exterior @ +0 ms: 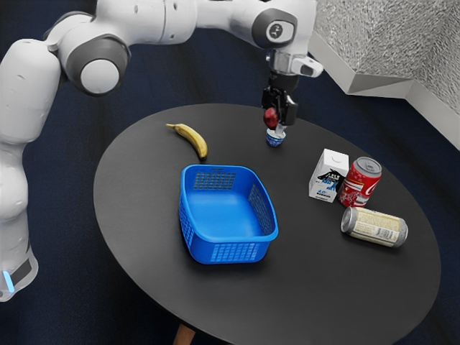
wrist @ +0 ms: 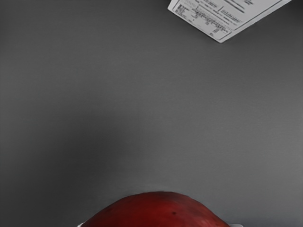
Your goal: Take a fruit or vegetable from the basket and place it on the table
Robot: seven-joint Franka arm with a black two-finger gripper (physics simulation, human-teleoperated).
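Red fruit [exterior: 270, 118] in hand's [exterior: 274, 123] wide grip

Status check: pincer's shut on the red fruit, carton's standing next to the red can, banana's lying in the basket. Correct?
Not quite: the banana lies on the table, outside the basket, per the exterior view. Pincer shut on the red fruit, carton standing next to the red can: correct.
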